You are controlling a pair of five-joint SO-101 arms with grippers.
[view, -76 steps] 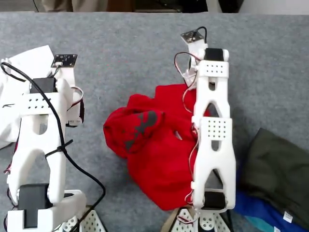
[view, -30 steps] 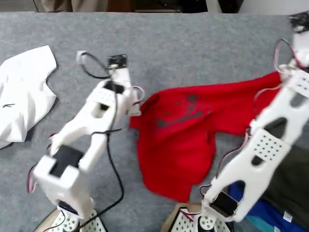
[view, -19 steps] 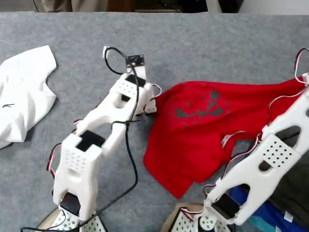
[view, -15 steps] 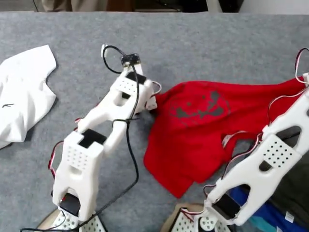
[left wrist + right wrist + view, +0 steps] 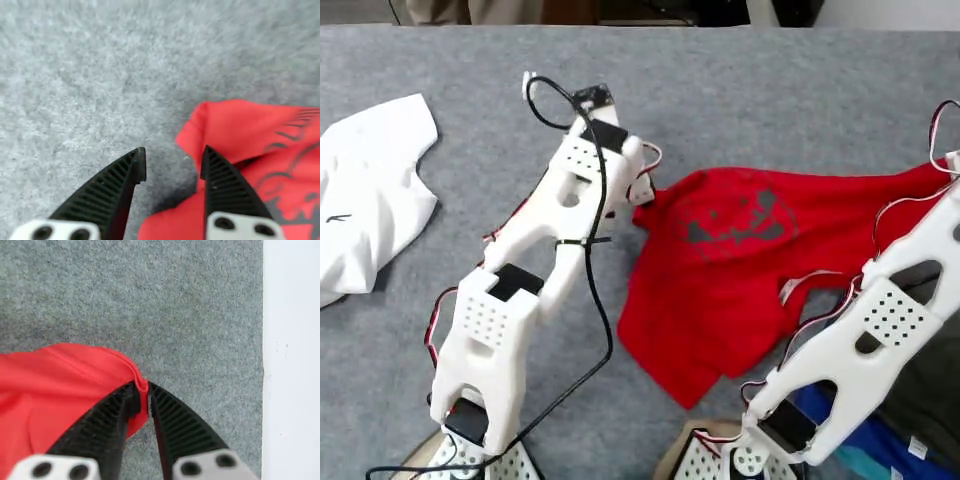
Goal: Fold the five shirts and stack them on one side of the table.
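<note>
A red shirt [image 5: 750,260] with a dark print lies spread across the middle and right of the grey table [image 5: 740,90]. My right gripper [image 5: 142,390] is shut on a hem corner of the red shirt [image 5: 65,390] at the table's right edge. My left gripper [image 5: 172,165] stands open just above the table, its fingers straddling the left tip of the red shirt [image 5: 235,135] without closing on it. In the high view the left arm [image 5: 570,190] stretches to the shirt's left corner. A white shirt [image 5: 370,190] lies at the far left.
A dark green shirt [image 5: 930,380] and a blue shirt [image 5: 860,425] lie bunched at the front right behind the right arm [image 5: 880,320]. A black cable loops along the left arm. The table's right edge [image 5: 263,340] borders a white floor.
The left arm swung from the white shirt to the red shirt's left corner and edged farther back. The right arm pulled the shirt rightward, spreading it flat, then held still.
</note>
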